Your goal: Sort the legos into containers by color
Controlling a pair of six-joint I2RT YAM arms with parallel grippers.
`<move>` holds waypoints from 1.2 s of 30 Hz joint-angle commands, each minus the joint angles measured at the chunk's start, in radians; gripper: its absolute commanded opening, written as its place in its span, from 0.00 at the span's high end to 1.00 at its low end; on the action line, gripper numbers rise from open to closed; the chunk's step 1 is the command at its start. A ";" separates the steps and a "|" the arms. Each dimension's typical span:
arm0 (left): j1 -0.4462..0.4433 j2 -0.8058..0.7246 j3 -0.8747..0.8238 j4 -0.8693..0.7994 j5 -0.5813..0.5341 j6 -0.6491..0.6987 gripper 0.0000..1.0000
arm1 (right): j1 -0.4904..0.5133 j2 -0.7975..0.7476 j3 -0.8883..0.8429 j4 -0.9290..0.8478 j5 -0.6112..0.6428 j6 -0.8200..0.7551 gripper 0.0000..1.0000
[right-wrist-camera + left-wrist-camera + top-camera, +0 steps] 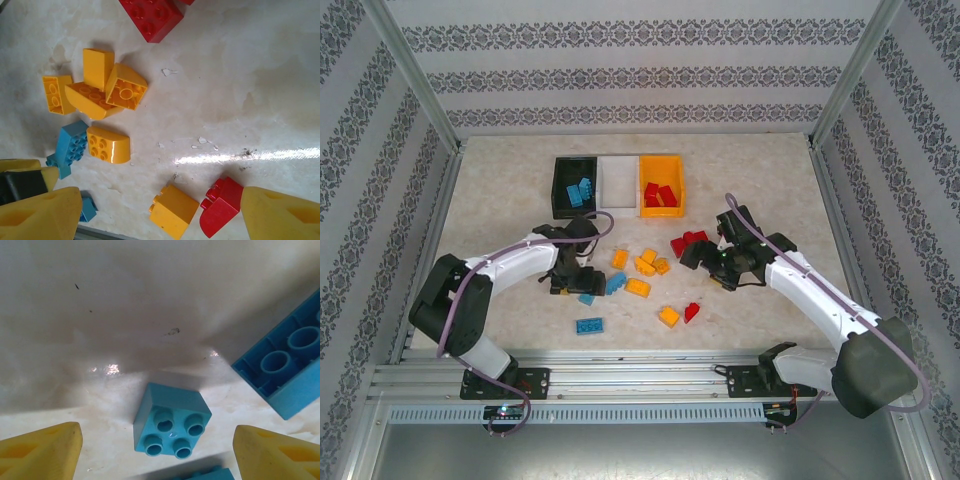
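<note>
A small blue two-by-two lego [172, 425] lies studs-up on the table between the yellow fingers of my left gripper [157, 434], which is open with a gap on each side. In the top view, the left gripper [566, 283] stands low over that lego [587, 298]. My right gripper [161, 195] is open and held above the table. A yellow lego [174, 210] and a red lego [220, 207] lie below it. At the back, a black bin [563, 170] holds blue legos, a white bin [619, 180] sits in the middle, and a yellow bin [661, 207] holds red ones.
A larger blue lego [290, 370] lies on its side just right of the left gripper. Several yellow legos [642, 265] are scattered mid-table. Red legos [688, 242] sit by the right gripper [710, 262], and a blue brick [589, 326] lies near the front. Metal frame rails border the table.
</note>
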 commanded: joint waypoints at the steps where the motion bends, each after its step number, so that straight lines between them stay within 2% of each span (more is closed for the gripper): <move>1: -0.023 0.012 -0.016 0.024 -0.036 0.042 0.21 | -0.018 0.011 -0.018 -0.012 -0.039 -0.033 0.17; 15: -0.044 0.095 0.050 0.006 -0.082 0.099 0.26 | -0.034 0.056 -0.014 0.014 -0.084 -0.042 0.20; 19: -0.049 0.115 0.056 0.014 -0.073 0.092 0.33 | -0.035 0.060 -0.007 0.015 -0.082 -0.044 0.21; 27: -0.054 0.123 0.037 0.019 -0.066 0.070 0.56 | -0.042 0.075 -0.010 0.020 -0.090 -0.052 0.23; 36: -0.054 0.085 0.033 -0.023 -0.091 0.015 0.65 | -0.057 0.097 -0.003 0.037 -0.100 -0.061 0.23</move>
